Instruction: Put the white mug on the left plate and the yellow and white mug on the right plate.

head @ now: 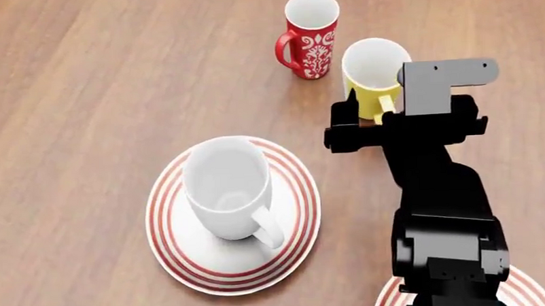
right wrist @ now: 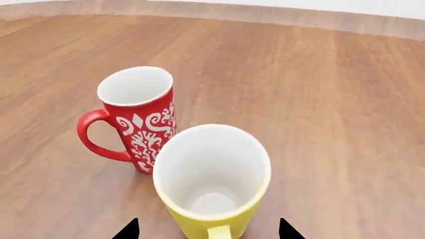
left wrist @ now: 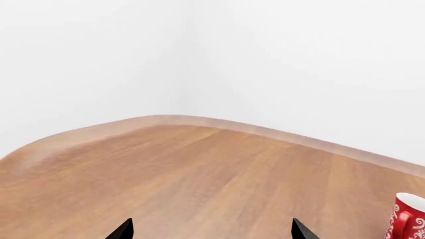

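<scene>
Left wrist view: my left gripper (left wrist: 211, 230) shows only two dark tips spread apart over bare tabletop (left wrist: 199, 174), holding nothing; the red mug (left wrist: 408, 219) sits at about four o'clock.

Head view: the white mug (head: 227, 187) stands upright on the left plate (head: 171, 228), so that half looks done. The yellow and white mug (head: 371, 71) is on the tabletop at one o'clock, just beside the red mug. The right plate (head: 522, 290) peeks out at five o'clock, bare where I can see it.

Right wrist view: my right gripper (right wrist: 208, 231) has its jaws open, either side of the yellow mug's base, not yet closed. Grasp, carry and placement remain.
</scene>
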You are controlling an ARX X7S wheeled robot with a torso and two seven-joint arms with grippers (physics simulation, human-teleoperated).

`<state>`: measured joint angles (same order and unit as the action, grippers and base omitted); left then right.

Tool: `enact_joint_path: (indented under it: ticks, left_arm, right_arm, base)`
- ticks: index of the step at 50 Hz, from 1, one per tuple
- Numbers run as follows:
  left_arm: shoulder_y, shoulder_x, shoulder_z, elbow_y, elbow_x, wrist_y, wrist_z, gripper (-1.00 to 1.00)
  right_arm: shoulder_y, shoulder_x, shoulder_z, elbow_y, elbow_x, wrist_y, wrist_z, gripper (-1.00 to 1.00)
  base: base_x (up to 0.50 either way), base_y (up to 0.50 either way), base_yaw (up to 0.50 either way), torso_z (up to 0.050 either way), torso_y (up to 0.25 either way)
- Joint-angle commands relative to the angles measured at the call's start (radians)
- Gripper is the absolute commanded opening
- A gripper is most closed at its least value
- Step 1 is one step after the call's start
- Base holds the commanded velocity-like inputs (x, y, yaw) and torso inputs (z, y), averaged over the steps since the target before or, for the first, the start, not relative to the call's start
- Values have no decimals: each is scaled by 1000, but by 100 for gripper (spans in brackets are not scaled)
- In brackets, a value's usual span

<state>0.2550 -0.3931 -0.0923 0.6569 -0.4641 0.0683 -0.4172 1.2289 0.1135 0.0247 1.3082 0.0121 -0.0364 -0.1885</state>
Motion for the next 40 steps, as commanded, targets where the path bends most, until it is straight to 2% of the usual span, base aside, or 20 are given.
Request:
enact_joint_path:
  ticks: [1,10,25,33,40]
  left_arm:
    - [-2,-1,5,1,22,-3,-11,100]
    - [1,1,-2,-2,7,14,-7,100]
    - [4,8,-15,-12,-8,42,-6,100]
    - [7,7,-13,-13,-10,44,-5,100]
    - [8,9,-18,-16,-20,43,-12,100]
  right_arm:
    - [2,-1,12,0,4,-54,-16,100]
    - [-6,2,17,0,-1,-53,-10,100]
    - [5,5,33,0,0,-58,5,100]
    - [-4,5,35,0,-3,-59,5,100]
    - [-7,3,37,0,-3,-64,4,100]
  base:
    - [0,0,0,0,0]
    - [0,0,0,0,-234]
    - [0,0,0,0,0]
    - [0,0,0,0,-246]
    - [0,0,0,0,0]
